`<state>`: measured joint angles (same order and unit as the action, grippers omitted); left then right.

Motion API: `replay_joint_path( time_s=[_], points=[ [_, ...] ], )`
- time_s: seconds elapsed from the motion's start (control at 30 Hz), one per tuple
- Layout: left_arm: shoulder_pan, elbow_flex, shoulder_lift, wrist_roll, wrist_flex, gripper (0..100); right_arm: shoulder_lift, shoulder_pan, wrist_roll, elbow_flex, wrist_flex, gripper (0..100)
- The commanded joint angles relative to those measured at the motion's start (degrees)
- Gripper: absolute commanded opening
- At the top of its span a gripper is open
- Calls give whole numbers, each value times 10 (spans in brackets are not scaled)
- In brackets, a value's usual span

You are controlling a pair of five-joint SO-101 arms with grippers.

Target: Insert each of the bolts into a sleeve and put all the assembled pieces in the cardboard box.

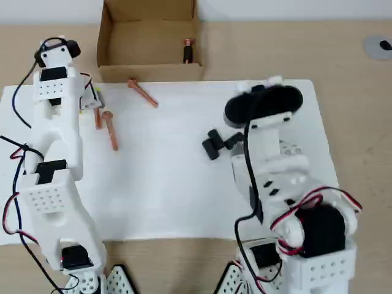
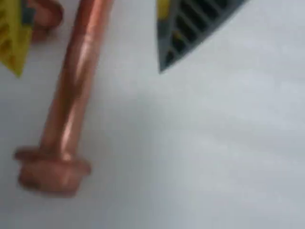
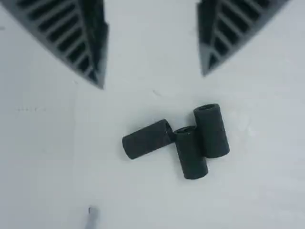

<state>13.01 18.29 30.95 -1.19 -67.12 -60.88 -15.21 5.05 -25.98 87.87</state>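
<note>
One assembled piece [image 1: 188, 51] stands in the cardboard box [image 1: 110, 46]. Three bolts [image 1: 112, 131] lie bare on the white mat [image 1: 171, 184], and three sleeves [image 3: 190, 152] lie touching in a cluster, unfilled; judged about a quarter done. The left gripper [image 2: 90, 70] is open with one bolt's shank between its fingers, not gripped. The right gripper [image 3: 150, 76] hangs wide open near the sleeves, holding nothing. The right arm [image 1: 269, 159] covers part of the cluster from above (count taken from the wrist view), and a second bolt is cut off at the left wrist view's edge.
</note>
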Motion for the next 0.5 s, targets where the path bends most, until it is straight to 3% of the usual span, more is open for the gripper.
replay_joint_path(
  time_s=[0.0, 0.47],
  points=[
    [4, 31, -7, -5, 27, 200, -22, 12, 5, -10, -11, 167],
    [3, 31, 76, -5, 51, 198, -27, 12, 5, -10, -9, 167]
  ],
)
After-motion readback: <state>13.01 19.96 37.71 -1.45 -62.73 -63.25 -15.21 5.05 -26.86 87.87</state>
